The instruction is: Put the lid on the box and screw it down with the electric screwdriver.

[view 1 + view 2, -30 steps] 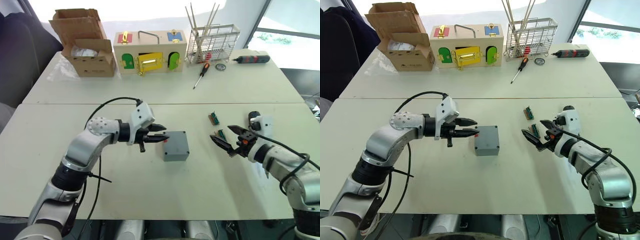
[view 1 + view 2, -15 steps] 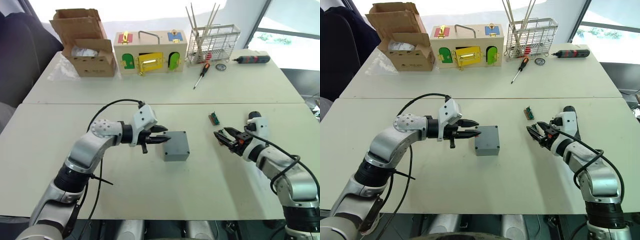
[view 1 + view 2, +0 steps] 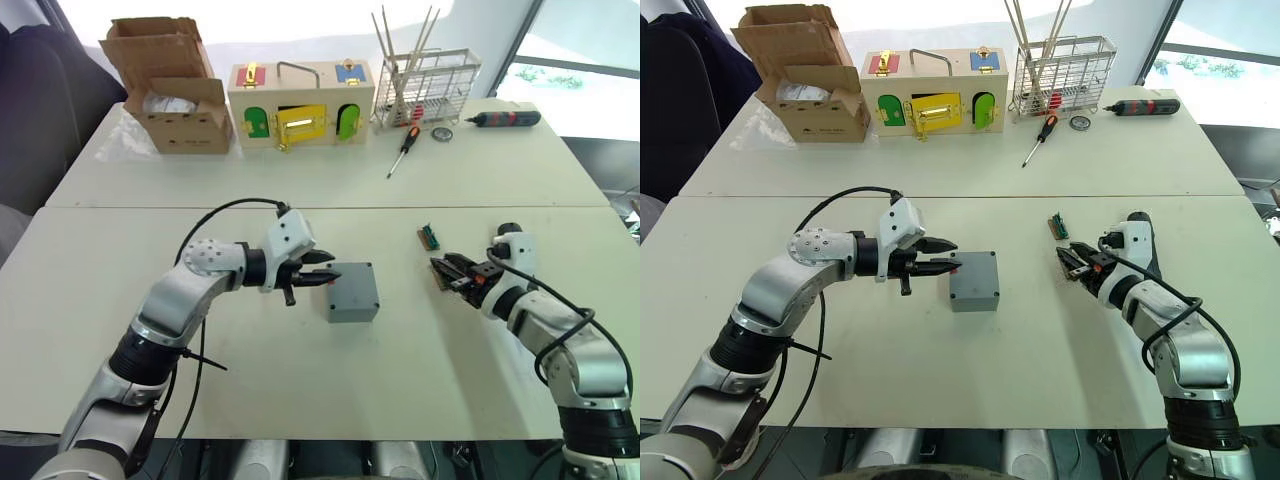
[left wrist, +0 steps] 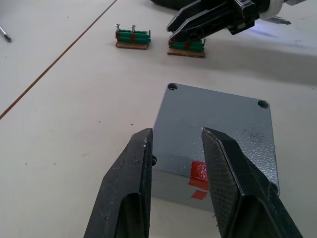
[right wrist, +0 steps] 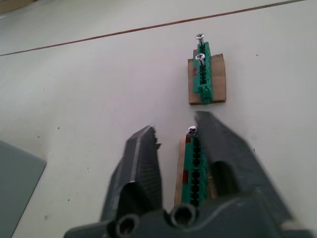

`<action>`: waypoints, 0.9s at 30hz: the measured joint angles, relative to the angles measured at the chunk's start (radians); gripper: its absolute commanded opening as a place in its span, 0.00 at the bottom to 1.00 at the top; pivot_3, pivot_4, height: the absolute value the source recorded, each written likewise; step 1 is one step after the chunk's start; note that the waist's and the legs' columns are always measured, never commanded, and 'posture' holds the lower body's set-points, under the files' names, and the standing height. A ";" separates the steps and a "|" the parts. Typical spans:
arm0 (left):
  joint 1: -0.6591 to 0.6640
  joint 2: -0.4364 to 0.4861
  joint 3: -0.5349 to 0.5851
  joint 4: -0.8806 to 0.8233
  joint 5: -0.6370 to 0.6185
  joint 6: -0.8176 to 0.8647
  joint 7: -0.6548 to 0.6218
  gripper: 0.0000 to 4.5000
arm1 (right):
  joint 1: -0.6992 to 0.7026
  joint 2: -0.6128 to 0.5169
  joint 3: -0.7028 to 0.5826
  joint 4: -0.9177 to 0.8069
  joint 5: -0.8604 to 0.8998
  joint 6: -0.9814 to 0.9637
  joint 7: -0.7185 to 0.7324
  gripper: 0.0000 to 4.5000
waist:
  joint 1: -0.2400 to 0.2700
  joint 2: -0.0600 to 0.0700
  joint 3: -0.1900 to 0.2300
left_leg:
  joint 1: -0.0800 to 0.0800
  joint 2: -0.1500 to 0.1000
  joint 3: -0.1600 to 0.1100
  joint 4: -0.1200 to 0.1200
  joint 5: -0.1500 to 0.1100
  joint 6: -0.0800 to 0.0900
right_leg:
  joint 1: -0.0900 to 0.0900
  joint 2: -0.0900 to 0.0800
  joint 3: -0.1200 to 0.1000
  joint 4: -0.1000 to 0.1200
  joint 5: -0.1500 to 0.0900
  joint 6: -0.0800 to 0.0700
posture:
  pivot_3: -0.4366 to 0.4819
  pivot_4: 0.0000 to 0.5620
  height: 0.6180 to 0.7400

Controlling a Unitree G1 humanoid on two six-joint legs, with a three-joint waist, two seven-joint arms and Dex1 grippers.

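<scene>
The grey box [image 3: 352, 296] stands mid-table, a red mark [image 4: 199, 171] on its left side. On top of it lies the flat grey lid [image 4: 218, 124], with screw holes at its corners. My left gripper [image 3: 336, 268] is open at the box's left edge, with nothing between its fingers [image 4: 132, 173]. To the right, my right gripper [image 3: 441, 268] is closing on a green screw strip [image 5: 193, 168] on a cardboard base, one screw standing at its tip. The electric screwdriver is on the far table.
A second green strip with two screws [image 3: 429, 236] lies just beyond the right gripper. On the far table stand a cardboard box [image 3: 175, 100], a wooden box with coloured doors [image 3: 300, 105] and a wire rack [image 3: 425, 85]. A hand screwdriver [image 3: 402, 150] and the black-and-red electric screwdriver lie there too.
My right gripper moved forward over the nearer green strip and is closing from wide open. The left gripper edged closer to the box, then held still.
</scene>
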 measured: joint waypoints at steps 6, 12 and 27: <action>0.000 0.000 0.000 0.000 0.003 0.000 0.003 0.34 | -0.001 0.001 0.000 0.017 -0.011 -0.012 -0.004 0.01 | 0.000 0.000 0.000 | 0.000 0.000 0.000 0.000 0.000 0.000 | 0.000 0.000 0.000 0.000 0.000 0.000 | 0.48 0.27 0.92; 0.000 0.000 0.000 0.000 0.003 0.000 0.009 0.34 | -0.002 0.008 -0.014 0.018 -0.002 -0.017 -0.007 0.01 | 0.000 0.000 0.000 | 0.000 0.000 0.000 0.000 0.000 0.000 | 0.000 0.000 0.000 0.000 0.000 0.000 | 0.48 0.27 0.92; 0.001 -0.010 0.000 0.000 0.003 0.000 0.009 0.34 | -0.011 0.025 -0.073 -0.036 0.084 0.013 -0.004 0.01 | 0.000 0.000 0.000 | 0.000 0.000 0.000 0.000 0.000 0.000 | 0.000 0.000 0.000 0.000 0.000 0.000 | 0.48 0.27 0.92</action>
